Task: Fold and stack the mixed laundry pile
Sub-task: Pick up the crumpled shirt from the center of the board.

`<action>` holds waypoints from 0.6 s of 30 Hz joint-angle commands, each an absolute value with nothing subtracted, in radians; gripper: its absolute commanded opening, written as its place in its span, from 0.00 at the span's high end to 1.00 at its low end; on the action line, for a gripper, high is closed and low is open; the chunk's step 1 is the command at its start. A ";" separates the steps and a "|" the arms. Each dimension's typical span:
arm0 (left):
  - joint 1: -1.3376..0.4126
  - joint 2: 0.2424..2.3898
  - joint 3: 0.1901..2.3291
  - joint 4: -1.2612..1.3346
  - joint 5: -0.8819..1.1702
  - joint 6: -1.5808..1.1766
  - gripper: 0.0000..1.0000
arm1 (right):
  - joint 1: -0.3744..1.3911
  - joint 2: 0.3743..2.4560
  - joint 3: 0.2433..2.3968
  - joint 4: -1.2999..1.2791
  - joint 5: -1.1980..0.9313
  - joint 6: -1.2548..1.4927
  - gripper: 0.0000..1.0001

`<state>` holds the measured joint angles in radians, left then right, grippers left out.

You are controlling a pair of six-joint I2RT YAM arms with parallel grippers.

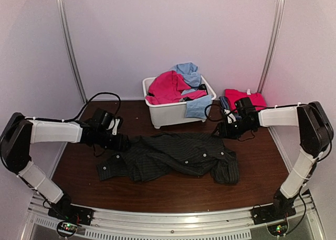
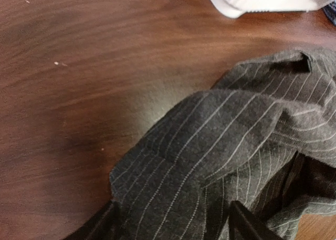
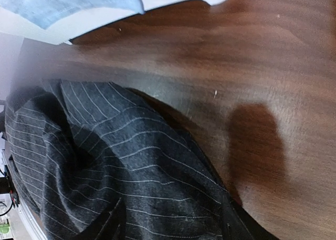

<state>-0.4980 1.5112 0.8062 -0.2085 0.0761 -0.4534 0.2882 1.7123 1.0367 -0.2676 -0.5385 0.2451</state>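
Note:
A black pinstriped shirt (image 1: 173, 156) lies spread and rumpled on the brown table. My left gripper (image 1: 122, 142) sits low at the shirt's upper left edge. In the left wrist view its fingers stand wide apart with pinstriped cloth (image 2: 226, 145) lying between them, so the left gripper (image 2: 173, 219) is open. My right gripper (image 1: 219, 129) is at the shirt's upper right edge. It too is open, fingers astride a fold of the shirt (image 3: 105, 161), the right gripper (image 3: 173, 221) resting over it. More laundry, pink-red (image 1: 168, 86) and light blue (image 1: 188, 72), fills the tub.
The white tub (image 1: 168, 114) stands at the back centre, a light blue garment (image 3: 68, 3) hanging over its front wall. A folded pink-red garment (image 1: 244, 97) lies on a blue one at the back right. Curtain walls close in three sides.

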 commanded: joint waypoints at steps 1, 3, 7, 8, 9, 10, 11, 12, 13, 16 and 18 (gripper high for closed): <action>-0.494 1.567 0.819 -0.134 0.204 -0.473 0.45 | 0.291 1.751 1.009 -0.253 -0.584 0.268 0.50; -0.494 1.578 0.828 -0.130 0.201 -0.465 0.62 | 0.290 1.753 1.019 -0.243 -0.581 0.271 0.71; -0.489 1.552 0.877 -0.138 0.170 -0.436 0.99 | 0.275 1.732 1.110 -0.266 -0.561 0.257 1.00; -0.483 1.546 0.904 -0.155 0.160 -0.427 1.00 | 0.267 1.722 1.139 -0.276 -0.551 0.255 1.00; -0.475 1.539 0.929 -0.171 0.154 -0.418 1.00 | 0.261 1.710 1.173 -0.282 -0.547 0.252 1.00; -0.464 1.530 0.962 -0.188 0.146 -0.412 1.00 | 0.252 1.690 1.206 -0.288 -0.542 0.250 1.00; -0.459 1.515 0.982 -0.197 0.136 -0.407 1.00 | 0.246 1.675 1.239 -0.296 -0.535 0.249 1.00; -0.456 1.494 0.997 -0.207 0.127 -0.399 1.00 | 0.242 1.660 1.277 -0.313 -0.534 0.247 1.00; -0.456 1.470 1.014 -0.219 0.122 -0.388 1.00 | 0.240 1.641 1.311 -0.336 -0.539 0.242 1.00; -0.456 1.363 1.029 -0.277 0.116 -0.363 1.00 | 0.243 1.532 1.347 -0.384 -0.591 0.241 1.00; -0.456 1.260 0.980 -0.294 0.148 -0.359 1.00 | 0.251 1.408 1.275 -0.382 -0.631 0.255 1.00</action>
